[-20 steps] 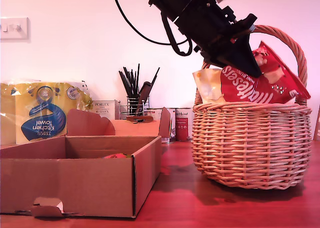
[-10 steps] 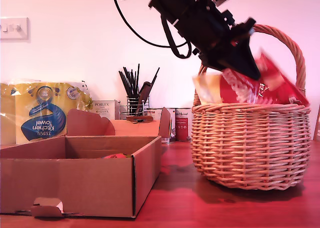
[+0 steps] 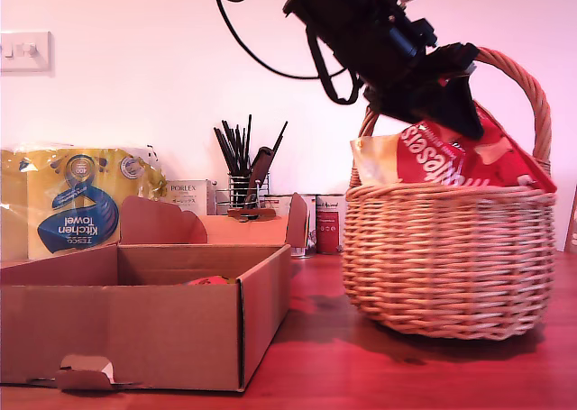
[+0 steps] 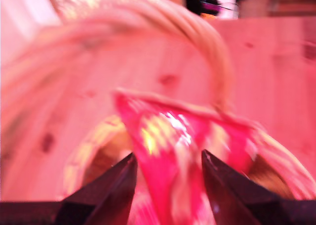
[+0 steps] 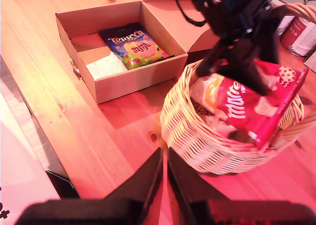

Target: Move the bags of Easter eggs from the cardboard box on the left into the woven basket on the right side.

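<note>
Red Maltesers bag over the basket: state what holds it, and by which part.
My first gripper pinches the red Maltesers bag by one end, the rest lying across the woven basket rim. My second gripper is shut and holds nothing.

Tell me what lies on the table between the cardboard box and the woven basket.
Nothing: in the second wrist view, bare wooden tabletop separates the cardboard box from the woven basket.

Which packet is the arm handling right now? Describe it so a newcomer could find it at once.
Start at the woven basket on the exterior view's right. Sticking out above its rim, pinched by my first gripper, is the red bag with white lettering. The dark blue mini eggs bag lies in the cardboard box.
</note>
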Tool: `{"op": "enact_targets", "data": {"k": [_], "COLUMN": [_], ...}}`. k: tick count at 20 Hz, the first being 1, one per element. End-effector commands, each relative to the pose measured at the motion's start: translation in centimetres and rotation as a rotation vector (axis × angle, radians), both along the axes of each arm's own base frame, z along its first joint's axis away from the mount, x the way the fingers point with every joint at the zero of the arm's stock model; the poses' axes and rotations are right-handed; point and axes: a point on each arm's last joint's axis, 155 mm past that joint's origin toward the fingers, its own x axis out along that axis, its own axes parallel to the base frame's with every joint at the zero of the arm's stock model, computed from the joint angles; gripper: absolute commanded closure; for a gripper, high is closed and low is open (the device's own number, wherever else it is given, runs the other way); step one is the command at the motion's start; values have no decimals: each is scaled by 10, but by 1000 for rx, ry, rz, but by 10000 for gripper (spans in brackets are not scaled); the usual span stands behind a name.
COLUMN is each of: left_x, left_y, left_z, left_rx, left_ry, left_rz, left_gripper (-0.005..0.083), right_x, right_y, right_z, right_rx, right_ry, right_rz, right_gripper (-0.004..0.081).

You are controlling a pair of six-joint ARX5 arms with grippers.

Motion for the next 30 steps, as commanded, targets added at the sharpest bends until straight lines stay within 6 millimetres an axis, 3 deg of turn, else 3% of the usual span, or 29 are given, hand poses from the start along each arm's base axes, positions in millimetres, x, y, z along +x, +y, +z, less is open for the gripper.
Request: {"op": "enact_targets", "data": {"k": [1,5,13,20,21,23,24,30], "left_x": [1,-4,-21,-27,-29,-40,-44,-12], "left_y": [-1,1,14,28,29,34,34,12], "left_z": [-12,-13,21,29,27,16,10,-15], "left_rx": [24,41,24,44,53,82,93,54], "left_ry": [8,24,47,76,85,147,163,74], "left_rz": [2,-1,9,46,41,-4,-30,5], "left_gripper": [468,470,433,442,500,739,799,793], "right_x": [-1,-1,-1,-1,-1,-1,-1,-1], "right_y": [2,2,2,1,2,2,2,2], "right_z": [4,3,3,3,4,4,4,4], "right_rx": [9,9,9,9,9,9,9,9], "right_ry": [-10,-10,-10,-10,-10,-11,-11,-11], "right_rz": [11,11,11,11,11,11,11,11], "right_gripper": [783,783,783,783,783,783,783,783]}}
